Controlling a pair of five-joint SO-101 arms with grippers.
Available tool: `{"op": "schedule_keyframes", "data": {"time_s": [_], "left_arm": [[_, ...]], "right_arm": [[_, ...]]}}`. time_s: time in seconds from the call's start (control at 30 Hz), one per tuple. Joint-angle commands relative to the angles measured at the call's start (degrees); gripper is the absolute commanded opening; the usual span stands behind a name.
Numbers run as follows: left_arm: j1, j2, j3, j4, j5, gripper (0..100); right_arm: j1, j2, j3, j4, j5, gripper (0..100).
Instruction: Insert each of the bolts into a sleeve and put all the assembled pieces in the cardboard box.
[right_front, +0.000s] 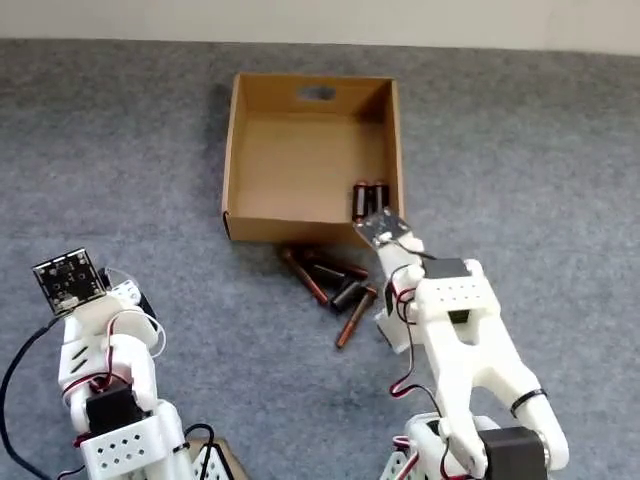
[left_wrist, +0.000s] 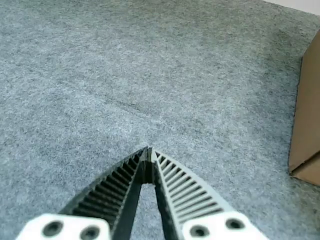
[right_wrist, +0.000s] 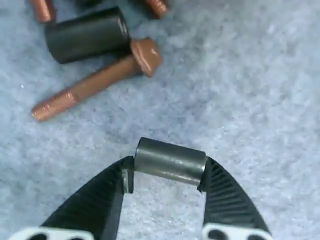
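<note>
Sleeve (right_wrist: 170, 161) ends are hidden by right end effector (right_wrist: 166, 174) pads.

- No text, label, number or sign can be read.
- No print is seen on the cardboard box (right_front: 300, 160), the sleeve (right_wrist: 170, 161) or the bolt (right_wrist: 95, 82).
- Marks on the circuit board (right_front: 70, 277) are too small to be made out.

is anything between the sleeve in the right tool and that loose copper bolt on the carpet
Nothing visible does. Only bare grey carpet lies between the dark metal cylindrical sleeve held in the right tool and the copper-coloured threaded bolt. A second dark sleeve lies beside the bolt's head, on its far side.
</note>
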Motion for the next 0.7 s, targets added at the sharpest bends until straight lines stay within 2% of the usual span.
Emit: {"op": "schedule_keyframes", "data": {"time_s": [0.0,0.1,0.27,0.6,0.67], "left_arm": [[1.1,-0.31,-0.22,-1.32,0.44,1],[1.1,-0.31,-0.22,-1.32,0.44,1],[1.1,-0.31,-0.22,-1.32,0.44,1],[1.1,-0.31,-0.22,-1.32,0.44,1],[1.1,-0.31,-0.22,-1.32,0.44,1]], "right_arm": [[0.57,-2.15,0.04,-1.27,0.97,18.8],[0.57,-2.15,0.04,-1.27,1.14,18.8],[0.4,-2.15,-0.13,-1.01,7.65,19.1],[0.4,-2.15,0.13,-0.84,7.56,19.3],[0.4,-2.15,0.04,-0.84,7.47,21.7]]}}
